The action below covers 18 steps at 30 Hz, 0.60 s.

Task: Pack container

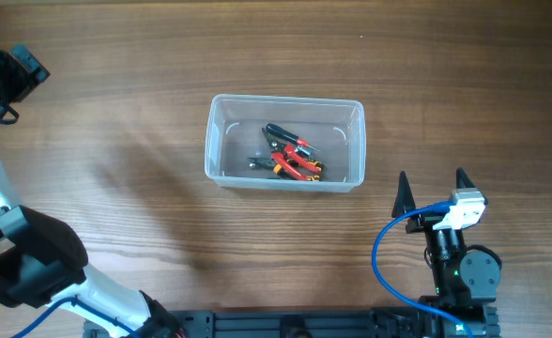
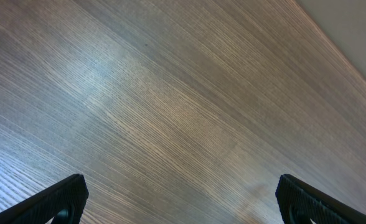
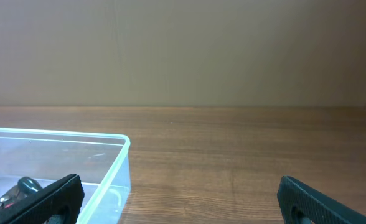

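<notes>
Overhead, I saw the wooden table [image 1: 116, 113] carrying the container [image 1: 216, 141] at its middle, long axis running left to right, with nothing lying loose outside it. It lay just ahead and to the left of the right gripper [image 1: 434, 188], jaws apart and empty, far nearer than the left gripper [image 2: 180, 193], likewise spread over bare wood. Red-handled hand tools [image 1: 290, 160] lay inside, so I judged the packing about finished.
</notes>
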Each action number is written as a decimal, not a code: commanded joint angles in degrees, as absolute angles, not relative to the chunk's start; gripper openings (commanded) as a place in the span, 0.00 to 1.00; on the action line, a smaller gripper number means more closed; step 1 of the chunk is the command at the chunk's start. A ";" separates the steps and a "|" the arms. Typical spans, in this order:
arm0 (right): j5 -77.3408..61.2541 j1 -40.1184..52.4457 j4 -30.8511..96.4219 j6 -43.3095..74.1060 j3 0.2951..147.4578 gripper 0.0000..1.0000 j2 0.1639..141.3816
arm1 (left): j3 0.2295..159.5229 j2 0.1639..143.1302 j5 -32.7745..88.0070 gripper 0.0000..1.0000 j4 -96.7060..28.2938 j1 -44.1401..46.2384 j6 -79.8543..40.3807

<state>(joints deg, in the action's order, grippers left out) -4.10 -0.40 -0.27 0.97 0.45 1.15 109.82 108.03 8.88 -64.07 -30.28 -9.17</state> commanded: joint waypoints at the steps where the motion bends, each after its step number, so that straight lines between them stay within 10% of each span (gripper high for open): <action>1: -4.99 -0.19 -0.38 0.10 0.30 1.00 0.14 | 109.62 107.94 9.17 1.00 -63.92 -30.13 -9.67; 18: -4.99 -0.19 -0.38 0.10 0.30 1.00 0.14 | 109.62 106.30 7.25 1.00 -63.35 -30.17 -9.28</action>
